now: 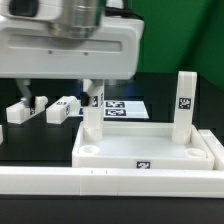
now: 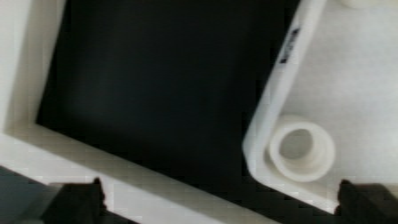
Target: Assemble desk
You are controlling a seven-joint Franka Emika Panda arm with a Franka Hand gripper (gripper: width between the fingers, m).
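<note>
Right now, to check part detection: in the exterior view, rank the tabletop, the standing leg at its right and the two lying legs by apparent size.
1. tabletop
2. standing leg at the view's right
3. leftmost lying leg and other lying leg: alike, so unranked; both sit farther back.

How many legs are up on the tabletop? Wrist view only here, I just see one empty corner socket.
Observer: Two stand upright on the tabletop: one leg at the exterior view's left, another leg at its right.
Operator: The others?
Observer: The loose legs lie on the black table, at the exterior view's left of the tabletop.
Operator: Hand?
Observer: The open hand hangs near the tabletop's front-left corner, holding nothing.
</note>
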